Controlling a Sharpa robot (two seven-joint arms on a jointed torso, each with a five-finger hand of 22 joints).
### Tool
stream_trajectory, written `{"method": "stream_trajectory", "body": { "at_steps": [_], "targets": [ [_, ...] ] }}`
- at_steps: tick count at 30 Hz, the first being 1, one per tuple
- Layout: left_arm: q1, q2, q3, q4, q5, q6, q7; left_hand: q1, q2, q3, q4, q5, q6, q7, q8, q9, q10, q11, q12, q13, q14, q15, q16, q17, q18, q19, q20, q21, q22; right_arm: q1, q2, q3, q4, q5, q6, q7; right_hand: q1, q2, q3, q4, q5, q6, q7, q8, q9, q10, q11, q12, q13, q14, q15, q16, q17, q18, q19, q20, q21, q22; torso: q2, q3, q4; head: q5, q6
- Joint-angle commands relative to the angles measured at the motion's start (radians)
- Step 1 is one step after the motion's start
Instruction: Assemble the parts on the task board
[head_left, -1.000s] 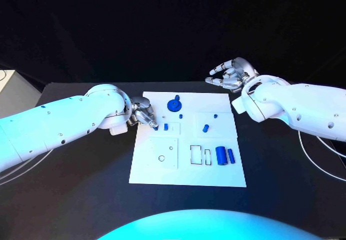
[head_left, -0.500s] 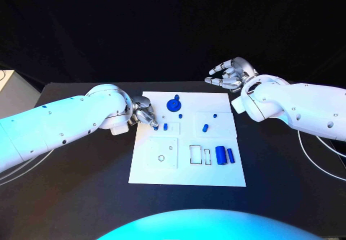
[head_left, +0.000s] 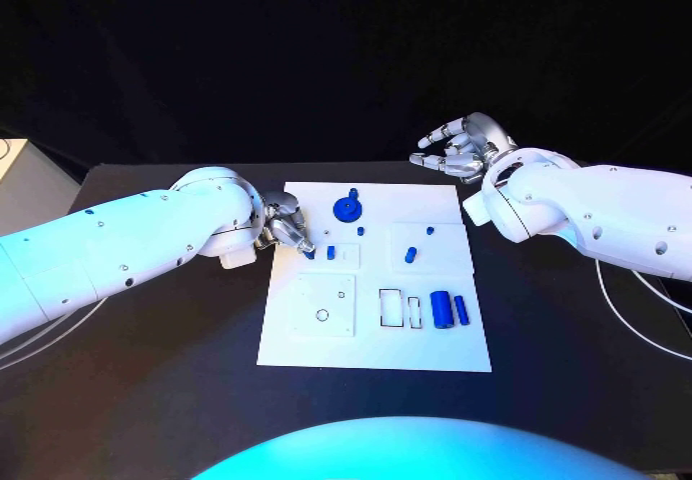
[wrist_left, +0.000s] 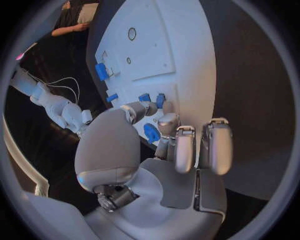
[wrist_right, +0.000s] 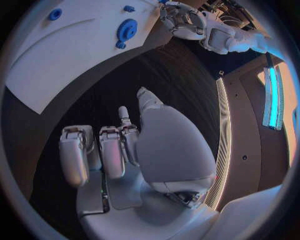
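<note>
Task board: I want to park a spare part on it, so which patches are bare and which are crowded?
The task board is bare along its near edge, below the rectangular slots and blue cylinders. Its far right corner, right of the blue gear, is also free. The left side is crowded: the left hand sits over small blue parts.

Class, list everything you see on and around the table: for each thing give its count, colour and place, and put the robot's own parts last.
Table: one, black, under everything.
Task board: one, white, mid-table.
Gear: one, blue, far end of the board.
Cylinders: two, blue, side by side near the board's right edge.
Small parts: several, blue, across the board's middle.
Left hand: one, silver, fingertips at the board's left edge by a small part; whether it holds it cannot be told.
Right hand: one, silver, raised beyond the board's far right corner, empty.
</note>
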Motion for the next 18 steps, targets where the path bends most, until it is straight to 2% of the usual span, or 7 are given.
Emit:
{"method": "stream_trajectory", "body": {
  "at_steps": [1,6,18],
  "targets": [
    [-0.003,0.003,-0.002,0.004,-0.017,0.013,-0.019,0.006,0.01,0.146,-0.151,0.012,0.016,-0.012,0.001,0.003,0.011,-0.003,0.007,0.004,0.104,-0.006,0.004,0.263,-0.009,0.009,-0.002,0.008,0.088,0.0,0.0,0.0,0.001,-0.006,0.01,0.013,-0.009,-0.002,0.008,0.0,0.001,-0.007,0.001,0.007,0.0,-0.004,-0.001,-0.004,0.153,0.079,-0.006,-0.004,0.163,0.012,0.073,-0.002,-0.005,0.213,0.0,0.0004,-0.0003,0.001,-0.001],
    [-0.003,0.002,-0.002,0.009,-0.035,0.006,-0.026,-0.001,0.004,0.143,-0.155,0.069,0.027,-0.016,0.001,0.007,0.024,-0.007,0.014,0.021,0.104,-0.01,0.004,0.263,-0.012,0.018,-0.006,0.014,0.1,0.0,0.0,0.0,0.001,-0.006,0.01,0.014,-0.009,-0.002,0.008,0.0,0.001,-0.007,0.001,0.007,0.0,-0.004,-0.001,-0.004,0.153,0.079,-0.006,-0.004,0.163,0.012,0.073,-0.002,-0.005,0.213,-0.001,-0.0001,0.0005,0.001,-0.004],
    [-0.003,0.004,-0.002,0.019,-0.042,0.0,-0.027,-0.003,0.003,0.141,-0.156,0.082,0.029,-0.018,0.001,0.008,0.029,-0.008,0.018,0.028,0.104,-0.011,0.004,0.263,-0.012,0.02,-0.007,0.015,0.102,0.0,-0.001,0.0,0.001,-0.006,0.009,0.015,-0.009,-0.002,0.008,0.0,0.001,-0.007,0.001,0.007,0.0,-0.004,-0.001,-0.004,0.153,0.079,-0.006,-0.004,0.163,0.012,0.073,-0.002,-0.005,0.213,0.0,-0.0006,-0.0001,0.0,-0.004]
  ]
}}
